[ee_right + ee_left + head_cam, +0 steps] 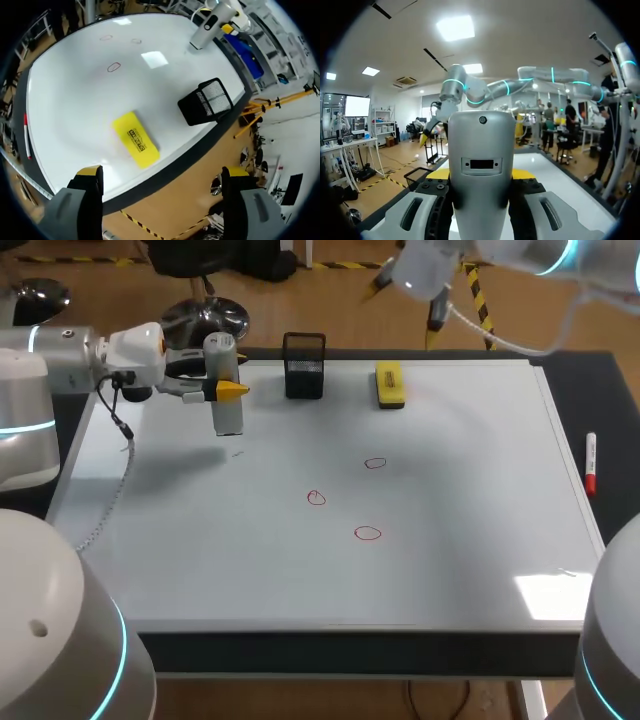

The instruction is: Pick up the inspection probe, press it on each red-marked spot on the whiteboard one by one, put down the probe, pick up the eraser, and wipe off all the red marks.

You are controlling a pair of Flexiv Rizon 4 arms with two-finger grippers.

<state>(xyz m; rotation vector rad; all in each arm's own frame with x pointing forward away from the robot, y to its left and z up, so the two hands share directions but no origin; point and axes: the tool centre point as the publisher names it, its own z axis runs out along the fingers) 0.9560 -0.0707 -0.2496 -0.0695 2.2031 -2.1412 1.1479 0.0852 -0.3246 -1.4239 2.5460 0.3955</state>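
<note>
A black mesh holder point(304, 366) is sitting between the yellow eraser point(389, 384) and the inspection probe point(225, 380). The probe is held upright, long axis vertical, above the whiteboard's point(450, 470) far left, with the left gripper point(232, 390) clamping it. The right gripper point(162, 172) is hanging spread wide.

bright | lit from overhead | glare on whiteboard point(545, 595) | soft shadows
</note>
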